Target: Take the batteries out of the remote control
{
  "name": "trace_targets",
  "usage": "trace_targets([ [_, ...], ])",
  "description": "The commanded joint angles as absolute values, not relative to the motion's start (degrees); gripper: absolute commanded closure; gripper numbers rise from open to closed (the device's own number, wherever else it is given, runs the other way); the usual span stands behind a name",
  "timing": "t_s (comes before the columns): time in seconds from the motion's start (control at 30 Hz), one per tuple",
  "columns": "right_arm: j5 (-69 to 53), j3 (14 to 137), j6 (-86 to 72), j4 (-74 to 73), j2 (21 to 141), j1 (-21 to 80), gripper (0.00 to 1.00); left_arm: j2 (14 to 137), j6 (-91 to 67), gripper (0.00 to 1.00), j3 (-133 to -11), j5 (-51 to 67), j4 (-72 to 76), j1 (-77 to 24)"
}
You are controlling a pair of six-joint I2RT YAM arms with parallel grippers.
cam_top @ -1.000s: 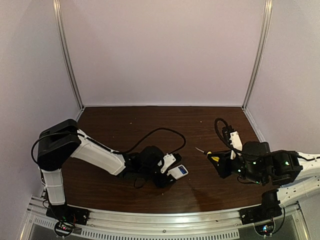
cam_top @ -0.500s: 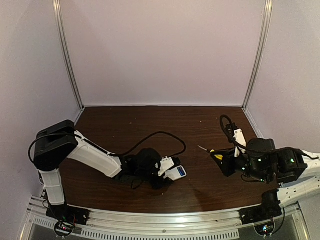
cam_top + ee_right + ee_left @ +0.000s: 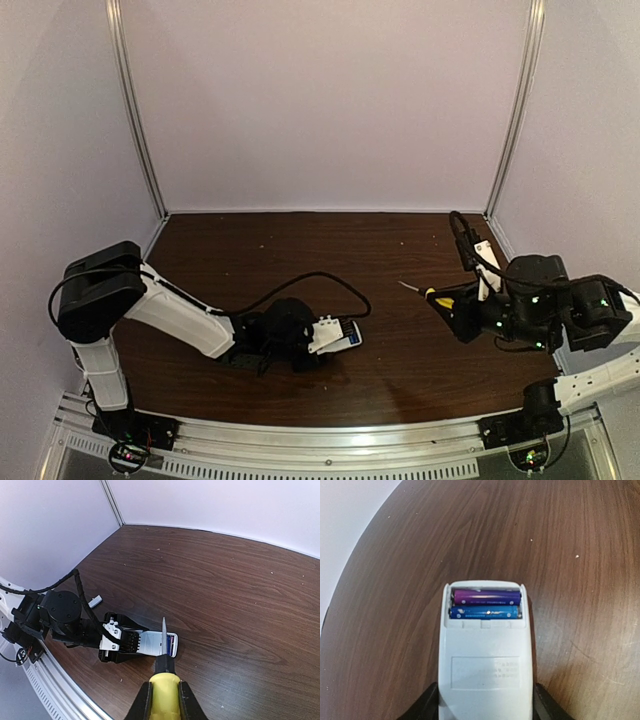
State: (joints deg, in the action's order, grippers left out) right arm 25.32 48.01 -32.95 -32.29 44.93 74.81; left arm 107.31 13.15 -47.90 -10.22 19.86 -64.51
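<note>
Wide brown table (image 3: 260, 250) and the left gripper is low over it, the right one raised well above. The left arm (image 3: 180, 310) stretches along the near side, and the left jaws are clamped on the long sides of the remote control (image 3: 485, 665). Its long axis runs straight out from those jaws, and the open bay sits at the far end, away from the grip. The right arm (image 3: 560, 320) is off to the other side, with the right jaws closed tight on the yellow handle of the screwdriver (image 3: 163, 680). The blade points out ahead of those jaws towards the remote's open end, with bare table between tip and remote. The batteries (image 3: 486, 605), two of them, lie crosswise in the bay, one purple and one blue. The right arm's blade looks like the tool for prying them out, so the tip has to close that gap.
</note>
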Motion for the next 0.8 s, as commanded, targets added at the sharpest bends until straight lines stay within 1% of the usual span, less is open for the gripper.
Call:
trace_targets([
  [0.0,25.42,50.39,-32.09,-36.20,46.86,74.70,1.00,105.48,16.49,1.00,-48.79,-14.50,25.33,-64.71],
  [0.17,26.05,53.71,-31.82,-39.32,49.54,74.70,1.00,105.09,17.39,1.00,-48.67,-16.68,26.20,-64.67],
  [0.3,25.24,55.70,-31.03,-41.29,50.10,74.70,1.00,104.00,17.61,1.00,-46.27,-18.09,29.52,-64.77],
  [0.53,27.47,58.83,-30.50,-45.85,53.11,74.44,1.00,102.43,18.19,1.00,-46.55,-12.71,26.71,-64.21],
  [0.63,27.41,58.70,-30.46,-45.10,54.27,74.36,1.00,102.57,17.93,1.00,-46.93,-10.68,26.15,-63.39],
  [0.77,26.42,58.76,-29.49,-44.14,55.30,74.27,1.00,102.33,18.76,1.00,-45.28,-7.67,29.07,-63.26],
])
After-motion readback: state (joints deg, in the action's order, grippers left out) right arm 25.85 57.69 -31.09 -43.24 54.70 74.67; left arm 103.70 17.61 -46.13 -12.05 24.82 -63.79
